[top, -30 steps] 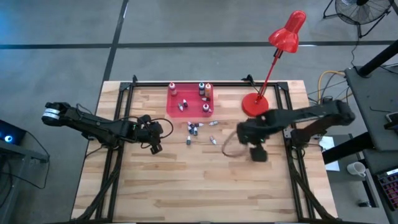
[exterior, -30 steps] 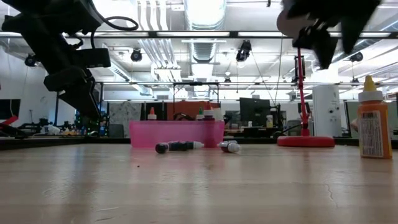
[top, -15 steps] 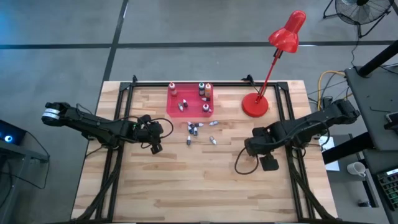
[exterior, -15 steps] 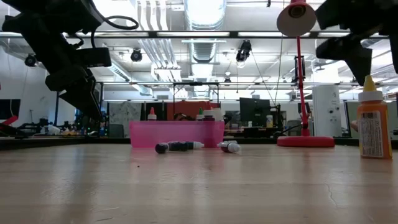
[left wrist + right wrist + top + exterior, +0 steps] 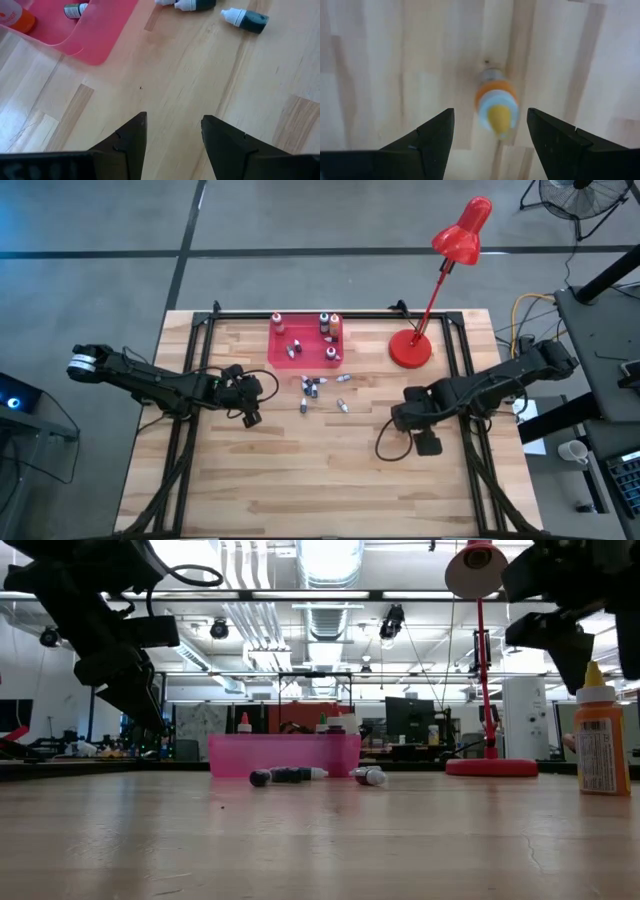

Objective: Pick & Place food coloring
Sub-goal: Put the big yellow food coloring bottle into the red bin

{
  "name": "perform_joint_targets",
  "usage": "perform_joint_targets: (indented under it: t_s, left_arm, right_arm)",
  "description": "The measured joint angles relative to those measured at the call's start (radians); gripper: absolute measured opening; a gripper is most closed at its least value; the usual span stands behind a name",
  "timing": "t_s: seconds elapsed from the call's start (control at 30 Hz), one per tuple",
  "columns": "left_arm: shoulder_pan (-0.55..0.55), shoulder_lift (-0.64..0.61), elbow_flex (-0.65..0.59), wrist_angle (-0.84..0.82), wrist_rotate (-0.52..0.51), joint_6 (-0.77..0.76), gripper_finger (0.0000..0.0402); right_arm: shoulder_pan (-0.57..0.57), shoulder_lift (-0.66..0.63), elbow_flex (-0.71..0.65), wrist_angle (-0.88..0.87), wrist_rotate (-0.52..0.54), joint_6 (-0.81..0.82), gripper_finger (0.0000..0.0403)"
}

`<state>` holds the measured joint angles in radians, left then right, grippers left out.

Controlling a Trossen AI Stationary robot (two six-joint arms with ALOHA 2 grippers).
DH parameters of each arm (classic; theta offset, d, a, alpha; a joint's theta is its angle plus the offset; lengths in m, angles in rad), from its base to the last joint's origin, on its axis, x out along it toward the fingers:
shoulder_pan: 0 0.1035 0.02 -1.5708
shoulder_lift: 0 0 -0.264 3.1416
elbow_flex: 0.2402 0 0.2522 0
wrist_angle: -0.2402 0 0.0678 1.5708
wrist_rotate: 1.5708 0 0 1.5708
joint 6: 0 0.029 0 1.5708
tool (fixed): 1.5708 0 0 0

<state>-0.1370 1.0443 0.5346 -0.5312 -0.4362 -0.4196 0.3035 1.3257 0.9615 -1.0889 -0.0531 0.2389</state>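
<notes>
Hovering over the right half of the worktop [image 5: 300,480], the right gripper [image 5: 490,131] points straight down with its fingers spread part way and nothing between them; an orange dropper bottle [image 5: 495,104] with a yellow tip stands upright directly beneath it, apart from both fingers. In the low view that orange bottle [image 5: 602,735] stands alone near the right edge. The left gripper [image 5: 172,131] waits above bare wood on the left side, also part open and empty. Ahead of it lie dark green bottles [image 5: 246,20] on their sides, just beside the pink tray [image 5: 278,350]. More small bottles stand and lie in the tray, and a few lie loose [image 5: 312,387] on the worktop just in front of it. A red lamp [image 5: 410,348] stands right of the tray.
</notes>
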Motion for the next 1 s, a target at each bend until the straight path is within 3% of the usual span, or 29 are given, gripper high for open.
perform_joint_targets:
  t_s: [0.23, 0.73, 1.0]
  left_arm:
    - [0.000, 0.000, 0.000, 0.000, 0.000, -0.001, 0.0161]
    - [0.000, 0.000, 0.000, 0.000, 0.000, -0.004, 0.0161]
    - [0.000, 0.000, 0.000, -0.001, 0.000, -0.004, 0.0161]
  right_arm:
    - [0.000, 0.000, -0.010, 0.001, 0.072, 0.024, 0.0232]
    - [0.000, 0.006, -0.017, 0.010, 0.056, 0.031, 0.0224]
    - [0.000, 0.044, -0.017, 0.009, 0.030, 0.050, 0.0196]
